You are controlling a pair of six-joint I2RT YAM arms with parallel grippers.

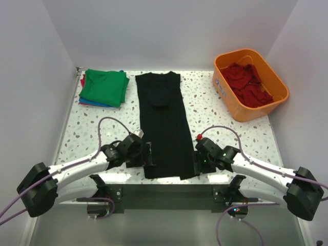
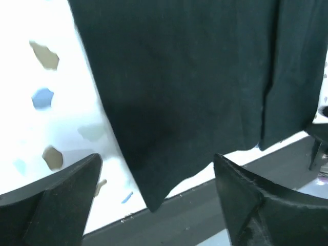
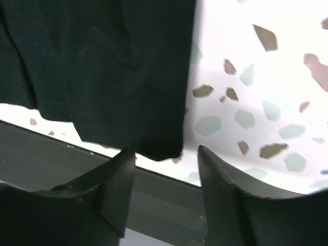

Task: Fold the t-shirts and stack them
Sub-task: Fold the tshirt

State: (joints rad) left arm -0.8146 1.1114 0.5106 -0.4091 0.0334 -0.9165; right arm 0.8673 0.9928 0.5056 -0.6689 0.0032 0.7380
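A white table top point(image 1: 205, 107) flecked with brown, grey and blue-green chips fills the middle of the top view. Plain pale walls close it in on three sides: the back wall point(image 1: 169, 31) across the top of the frame, the left wall point(image 1: 31, 77) and the right wall point(image 1: 305, 41) slanting down the sides. The light is bright and even; the table glares almost white in both wrist views. At the bottom, a dark grey strip point(image 1: 169, 190) runs along the table's near edge, with a duller grey surface point(image 1: 169, 225) below.
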